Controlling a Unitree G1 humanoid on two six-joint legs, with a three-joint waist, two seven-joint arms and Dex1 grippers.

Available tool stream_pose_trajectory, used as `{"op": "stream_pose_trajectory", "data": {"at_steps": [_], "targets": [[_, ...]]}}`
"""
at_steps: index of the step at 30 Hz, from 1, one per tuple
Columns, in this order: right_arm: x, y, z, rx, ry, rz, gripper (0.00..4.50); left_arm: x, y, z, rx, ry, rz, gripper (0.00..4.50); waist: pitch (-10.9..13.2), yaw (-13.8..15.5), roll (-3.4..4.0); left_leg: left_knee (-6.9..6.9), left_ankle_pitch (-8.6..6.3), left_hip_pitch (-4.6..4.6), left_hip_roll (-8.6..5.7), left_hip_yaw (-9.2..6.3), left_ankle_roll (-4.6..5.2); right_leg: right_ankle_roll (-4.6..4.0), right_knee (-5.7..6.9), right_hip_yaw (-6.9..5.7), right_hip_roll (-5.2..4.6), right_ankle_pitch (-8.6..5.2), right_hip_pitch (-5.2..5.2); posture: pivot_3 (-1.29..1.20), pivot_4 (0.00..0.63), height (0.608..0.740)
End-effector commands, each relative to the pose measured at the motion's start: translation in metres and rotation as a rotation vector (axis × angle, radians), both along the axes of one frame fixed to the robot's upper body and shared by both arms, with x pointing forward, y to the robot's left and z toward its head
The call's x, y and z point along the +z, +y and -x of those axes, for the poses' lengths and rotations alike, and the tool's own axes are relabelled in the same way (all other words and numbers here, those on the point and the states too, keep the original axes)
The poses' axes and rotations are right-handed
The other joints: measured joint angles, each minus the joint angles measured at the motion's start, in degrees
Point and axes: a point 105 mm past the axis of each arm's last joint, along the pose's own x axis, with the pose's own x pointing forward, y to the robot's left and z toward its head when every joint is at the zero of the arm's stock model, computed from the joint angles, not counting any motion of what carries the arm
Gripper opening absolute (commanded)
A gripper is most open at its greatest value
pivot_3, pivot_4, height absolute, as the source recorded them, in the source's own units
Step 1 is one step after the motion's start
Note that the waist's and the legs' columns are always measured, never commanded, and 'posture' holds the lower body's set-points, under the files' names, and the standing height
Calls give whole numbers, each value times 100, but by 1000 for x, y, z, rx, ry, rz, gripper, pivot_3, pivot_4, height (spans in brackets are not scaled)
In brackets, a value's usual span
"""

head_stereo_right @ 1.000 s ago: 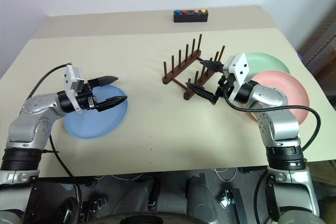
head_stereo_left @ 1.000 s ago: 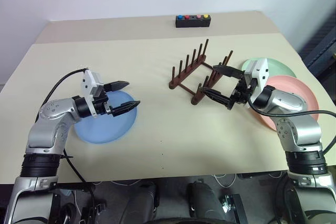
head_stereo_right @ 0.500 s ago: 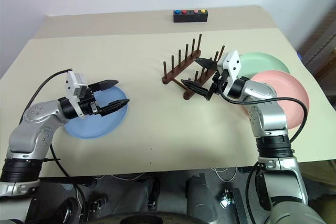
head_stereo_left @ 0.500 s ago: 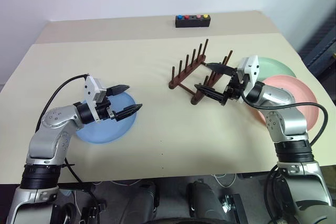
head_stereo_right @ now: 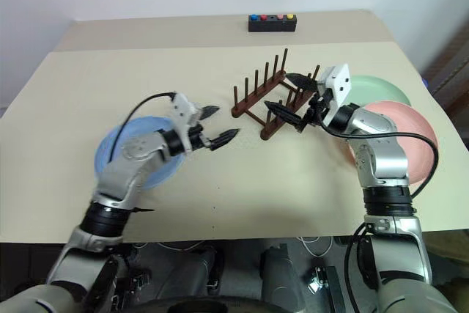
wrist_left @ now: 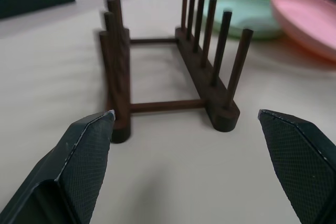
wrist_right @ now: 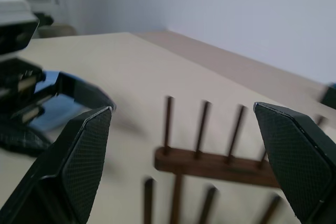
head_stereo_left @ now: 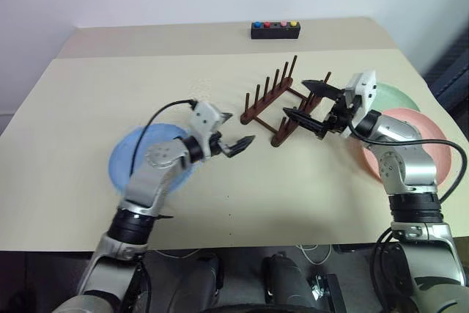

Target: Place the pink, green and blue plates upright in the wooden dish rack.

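Observation:
The wooden dish rack (head_stereo_left: 256, 111) stands empty at mid-table. Left of it lies the blue plate (head_stereo_left: 124, 166), flat, with my left arm crossing over it. My left gripper (head_stereo_left: 238, 127) is open and empty past the plate's right rim, pointing level at the rack (wrist_left: 215, 93) a short way off. Open and empty as well, my right gripper (head_stereo_left: 294, 97) hovers over the rack's right-hand bar, facing left. Behind that arm the green plate (head_stereo_left: 396, 97) and the pink plate (head_stereo_left: 429, 133) lie flat at the table's right edge, the pink one nearer me.
A black box with coloured buttons (head_stereo_left: 275, 30) sits at the table's far edge. Bare tabletop (head_stereo_left: 242, 196) stretches in front of the rack.
My left gripper has swung right, from over the blue plate to just short of the rack, still open. My right gripper has stayed by the rack, open.

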Motion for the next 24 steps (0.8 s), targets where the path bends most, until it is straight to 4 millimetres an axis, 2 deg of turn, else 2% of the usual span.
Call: {"op": "stream_pose_trajectory", "data": {"at_steps": [1,6,11,17,24], "targets": [[20,-15,7,-49,-79,-13,4437,-6,-23,1,-10,15,-32,4500,0,-6,0,-1,0,0,0,1,0,0,1,1,0,0,-1,0,150,740],[20,-20,11,-84,-87,-10,4437,-13,-52,-8,9,29,-72,4500,0,-11,-1,1,-2,2,3,2,4,0,8,1,4,0,-2,0,150,740],[22,-31,13,-125,-93,-7,4437,-23,-58,-17,82,59,-88,4500,1,-4,-2,3,0,3,2,3,2,0,8,1,4,0,-1,0,150,740],[15,-51,22,-127,-52,71,4437,-30,-78,-3,26,125,-48,4500,3,13,-4,6,0,2,-1,3,2,1,7,1,3,0,2,0,150,740],[-2,-78,39,-111,68,194,4437,-31,-82,-6,36,125,-62,4500,4,5,-6,5,-5,4,1,4,10,1,6,1,3,0,4,0,150,740]]}}
